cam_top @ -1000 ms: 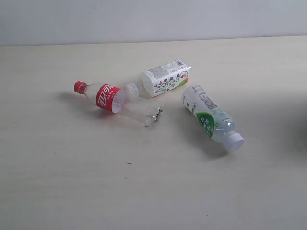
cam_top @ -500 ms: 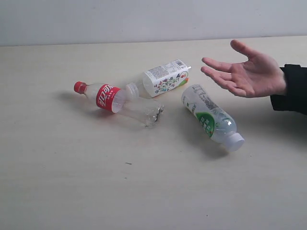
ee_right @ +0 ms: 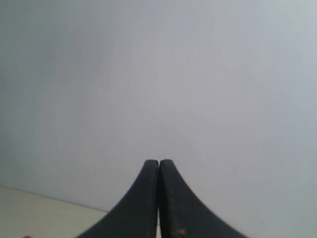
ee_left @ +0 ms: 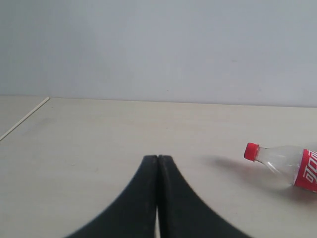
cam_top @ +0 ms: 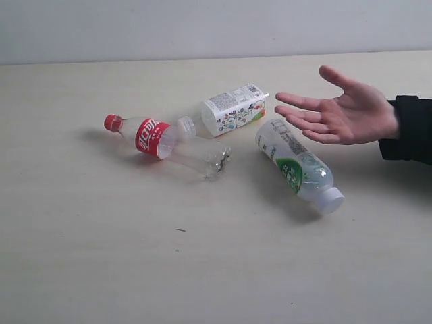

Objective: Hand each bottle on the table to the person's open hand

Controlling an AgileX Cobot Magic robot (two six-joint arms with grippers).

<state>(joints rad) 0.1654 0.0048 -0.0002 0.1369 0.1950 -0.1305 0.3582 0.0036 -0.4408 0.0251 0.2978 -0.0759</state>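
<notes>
Exterior and wrist views. The table (cam_top: 94,263) is stretching pale and bare across the whole near half of the exterior view, apart from one dark speck (cam_top: 180,230). Its far edge is meeting a plain grey wall (cam_top: 202,27), and wide open surface is lying to the left of the bottles and in front of them.

Three bottles are lying on their sides near the middle. The red-labelled bottle (cam_top: 162,143) is clear, and its red cap is pointing left. The squarish bottle (cam_top: 233,111), white with a printed label, is lying just behind it, and its white cap appears to be resting against the clear body. The green-labelled bottle (cam_top: 295,164) is lying apart to the right, with its white cap pointing toward the near right.

The open hand (cam_top: 347,111) is reaching in from the right with the palm up and the fingers spread, and its fingertips are near the base of the green-labelled bottle. A black sleeve cuff (cam_top: 408,128) is covering the wrist.

The left gripper (ee_left: 157,157) is hanging over bare table with its jaws pressed together, holding nothing, and well apart from the red-labelled bottle (ee_left: 287,166). The right gripper (ee_right: 158,162) is facing the wall, its jaws likewise pressed together and empty.
</notes>
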